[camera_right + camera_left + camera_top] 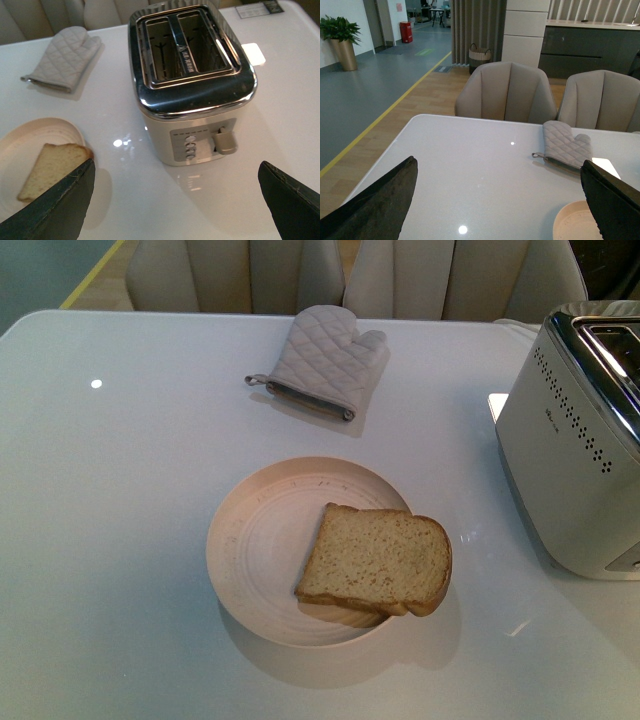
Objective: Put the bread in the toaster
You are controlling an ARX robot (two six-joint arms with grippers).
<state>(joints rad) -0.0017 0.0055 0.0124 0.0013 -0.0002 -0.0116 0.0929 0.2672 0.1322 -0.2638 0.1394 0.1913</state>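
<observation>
Your left jaws: wide open, empty. Dark fingers (375, 205) spread above bare tabletop (110, 500); plate rim shows next to one finger. Your right jaws: also wide open, holding nothing, fingers (55, 205) apart above tabletop w/ toaster in view between them. Bread (375, 560) lies flat on right half of pale plate (240, 540), near-centre of tabletop, rounded end pointing right and overhanging the rim. Toaster (570, 460) at right edge, apart from plate; both slots empty per R wrist cam. Quilted mitt (320, 360) lies beyond plate, far centre. Two chairs (505, 92) behind far edge.
</observation>
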